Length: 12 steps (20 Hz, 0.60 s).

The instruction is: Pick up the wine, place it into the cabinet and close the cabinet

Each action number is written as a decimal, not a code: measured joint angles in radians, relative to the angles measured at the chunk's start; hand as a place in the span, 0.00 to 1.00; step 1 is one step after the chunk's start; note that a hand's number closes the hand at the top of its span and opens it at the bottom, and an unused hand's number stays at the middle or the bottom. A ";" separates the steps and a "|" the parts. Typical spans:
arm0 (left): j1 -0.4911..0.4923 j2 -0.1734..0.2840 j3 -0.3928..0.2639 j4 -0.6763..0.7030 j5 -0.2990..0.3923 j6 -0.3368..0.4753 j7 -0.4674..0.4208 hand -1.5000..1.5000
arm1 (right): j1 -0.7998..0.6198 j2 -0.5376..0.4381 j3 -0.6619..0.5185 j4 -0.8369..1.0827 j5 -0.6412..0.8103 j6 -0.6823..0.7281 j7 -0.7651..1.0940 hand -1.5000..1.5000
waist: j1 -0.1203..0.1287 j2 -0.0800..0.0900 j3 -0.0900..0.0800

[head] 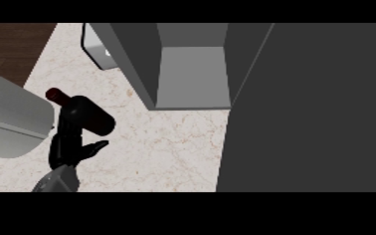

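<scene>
A dark red wine bottle [89, 115] stands on the marble counter at the left, its neck pointing up-left. My left hand [64, 144] comes in from the lower left and reaches up to it. The fingers [68, 122] lie fairly straight along the bottle's left side. The thumb [95, 147] sticks out to the right below the bottle and does not touch it. The grey cabinet [192, 74] stands open at the top centre with an empty inside. Its dark door [308, 109] swings out and fills the right side. My right hand does not show.
A large light grey rounded shape [18, 122] fills the left edge, close beside the bottle. A grey box-like object [99, 50] sits behind the cabinet's left wall. Dark wood floor [22, 45] shows past the counter's upper left edge. Bare marble [161, 149] lies between bottle and door.
</scene>
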 measured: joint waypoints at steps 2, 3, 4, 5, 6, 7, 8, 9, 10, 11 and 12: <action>-0.017 -0.003 0.001 0.045 -0.005 -0.006 -0.040 0.00 | 0.016 0.001 0.011 -0.004 0.004 0.004 -0.005 0.00 | -0.002 0.000 0.000; -0.023 -0.008 -0.003 0.056 -0.008 -0.003 -0.046 0.00 | 0.027 -0.003 0.007 -0.007 0.003 0.011 -0.009 0.00 | -0.001 0.000 0.000; -0.037 -0.005 -0.001 0.078 -0.009 -0.005 -0.053 0.00 | 0.020 -0.001 0.014 -0.007 0.005 0.007 -0.005 0.00 | -0.002 0.000 0.000; -0.047 0.009 0.002 0.098 -0.009 -0.015 -0.057 0.00 | 0.023 0.000 0.017 -0.006 0.006 0.008 -0.010 0.00 | -0.004 0.001 0.000; -0.055 0.011 0.003 0.111 -0.010 -0.015 -0.064 0.00 | 0.048 0.003 0.031 -0.008 0.008 0.013 -0.026 0.00 | -0.005 0.001 0.000; -0.066 0.012 0.003 0.123 -0.012 -0.013 -0.071 0.00 | 0.039 0.007 0.036 -0.006 0.010 0.006 -0.020 0.00 | -0.005 0.001 0.000; -0.073 0.014 0.001 0.131 -0.014 -0.015 -0.074 0.00 | 0.034 0.005 0.026 -0.006 0.010 0.007 -0.019 0.00 | -0.005 0.001 -0.001; -0.082 0.010 0.001 0.133 -0.013 -0.011 -0.075 0.00 | 0.025 0.002 0.021 -0.008 0.010 0.003 -0.004 0.00 | -0.004 0.001 0.000; -0.088 0.013 -0.001 0.142 -0.016 -0.012 -0.077 0.00 | 0.008 0.006 0.026 -0.008 0.012 -0.006 0.006 0.00 | -0.004 0.001 0.000; -0.094 0.016 0.000 0.148 -0.016 -0.009 -0.081 0.00 | -0.003 0.002 0.018 -0.010 0.011 -0.009 0.022 0.00 | -0.005 0.001 -0.001; -0.105 0.006 0.000 0.156 -0.019 0.004 -0.091 0.00 | -0.004 0.000 0.018 -0.010 0.011 -0.006 0.021 0.00 | -0.007 0.002 -0.001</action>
